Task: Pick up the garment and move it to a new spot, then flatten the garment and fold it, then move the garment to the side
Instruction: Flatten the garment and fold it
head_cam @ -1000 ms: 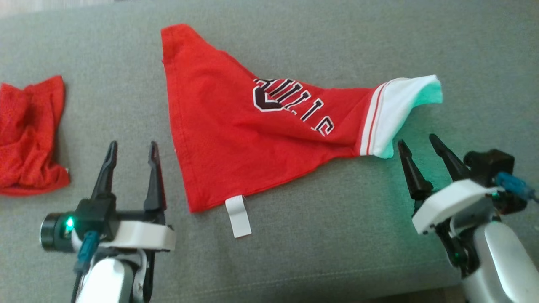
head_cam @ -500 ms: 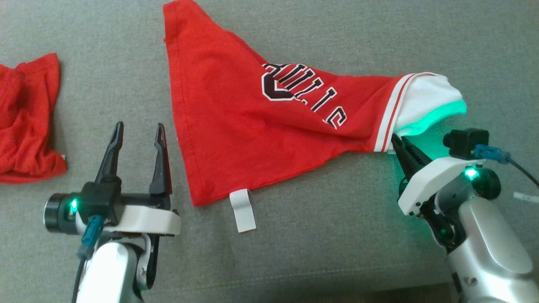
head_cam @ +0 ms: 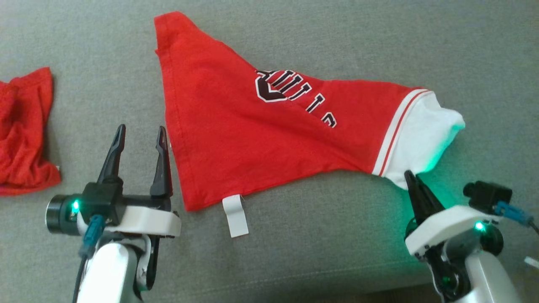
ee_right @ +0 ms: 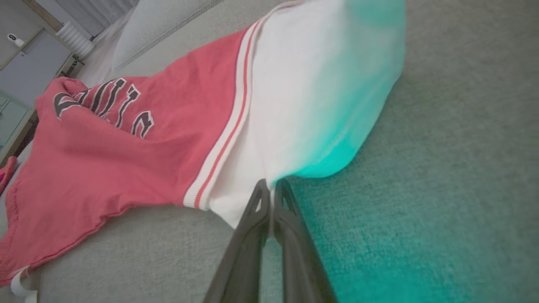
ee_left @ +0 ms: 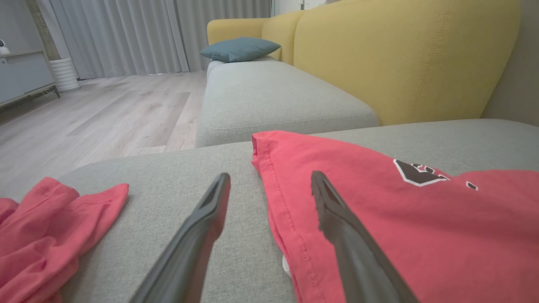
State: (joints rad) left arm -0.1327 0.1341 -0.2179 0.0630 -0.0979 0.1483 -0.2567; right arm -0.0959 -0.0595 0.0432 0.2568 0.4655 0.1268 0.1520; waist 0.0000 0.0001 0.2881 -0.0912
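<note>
The garment [head_cam: 252, 139] is bright red with dark lettering and a white panel [head_cam: 421, 134] set off by thin stripes. It lies spread on the grey sofa cushion [head_cam: 337, 244]. My right gripper [head_cam: 408, 173] is shut on the near corner of the white panel. In the right wrist view the two fingers pinch that corner of the garment [ee_right: 139, 151] at the right gripper's [ee_right: 272, 182] tips. My left gripper [head_cam: 141, 127] stands open just left of the garment's hemmed edge, with nothing between its fingers. In the left wrist view the left gripper [ee_left: 270, 176] straddles the hem of the garment [ee_left: 400, 223].
A crumpled red cloth [head_cam: 23, 134] lies at the far left of the cushion. A white tag [head_cam: 235, 215] hangs from the garment's near corner. The cushion's front edge runs along the bottom of the head view. A yellow backrest [ee_left: 400, 54] and a teal pillow [ee_left: 240, 48] lie beyond.
My right gripper has gone from open beside the white panel to shut on its corner, and that corner has been drawn nearer. The left gripper has stayed open. The head view has shifted slightly.
</note>
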